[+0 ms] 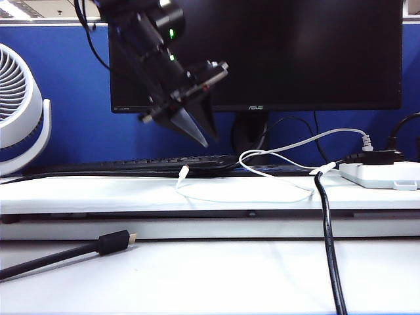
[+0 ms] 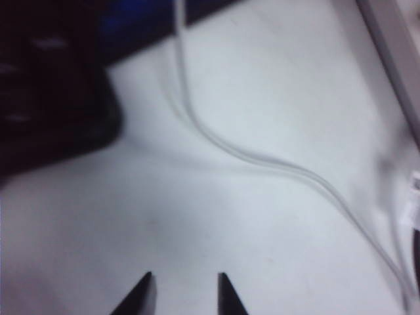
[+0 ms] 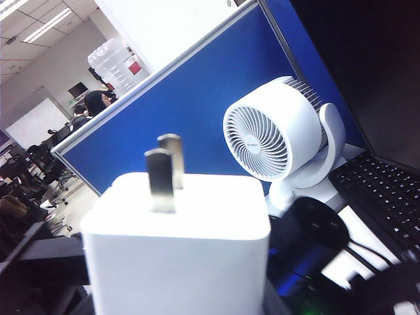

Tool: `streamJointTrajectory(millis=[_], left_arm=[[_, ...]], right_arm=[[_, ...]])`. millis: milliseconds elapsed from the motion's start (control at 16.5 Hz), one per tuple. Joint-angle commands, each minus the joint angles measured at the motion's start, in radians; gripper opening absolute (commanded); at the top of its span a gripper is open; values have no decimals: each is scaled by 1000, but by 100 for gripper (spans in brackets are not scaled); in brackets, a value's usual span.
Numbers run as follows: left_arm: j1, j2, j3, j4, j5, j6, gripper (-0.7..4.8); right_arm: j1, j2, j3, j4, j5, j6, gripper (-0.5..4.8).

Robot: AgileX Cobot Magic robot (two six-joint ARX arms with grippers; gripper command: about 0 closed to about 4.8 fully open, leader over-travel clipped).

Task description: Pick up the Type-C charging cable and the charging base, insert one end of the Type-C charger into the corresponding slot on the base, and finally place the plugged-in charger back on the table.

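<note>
L gripper [image 1: 200, 134] hangs above the raised shelf, left of mid, in front of the monitor [image 1: 262, 52], tips pointing down and right. In the L wrist view its fingers [image 2: 141, 298] stand apart w/ bare white surface between them: part open, holding nothing. The cable [image 1: 262, 172] lies loose on the shelf just below and right of it; one plug sits near the keyboard [image 1: 131, 164], the rest loops right toward the power strip [image 1: 384, 174].

R gripper isn't in the ext. view. R wrist view is filled by the base [image 3: 177, 249], held up close to the lens, prongs up, fan [image 3: 262, 134] behind. The base looks lifted and carried, but the fingers themselves are hidden under it, so I can't tell how they stand.

Progress, as I judge it: base seems picked up; cable not yet gripped. Left to do: grab the cable near a plug, bring plug and base together, insert it, then set the joined pair on the table [image 1: 216, 275].
</note>
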Motion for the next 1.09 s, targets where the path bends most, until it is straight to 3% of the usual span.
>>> streamJointTrajectory(millis=[61, 242, 666, 727, 1090], left_arm=[[2, -34, 6, -38, -63, 1, 130], [2, -49, 5, -251, -116, 4, 130], [-21, -46, 5, -283, -64, 1, 130], [-55, -44, 3, -298, -150, 1, 130], [-71, -36, 1, -316, -221, 0, 130]], right_arm=[[1, -8, 6, 26, -5, -6, 126], [1, -8, 6, 25, -5, -6, 126], [1, -8, 6, 26, -5, -6, 126], [1, -8, 6, 26, -5, -6, 126], [1, -8, 6, 26, -6, -6, 125]])
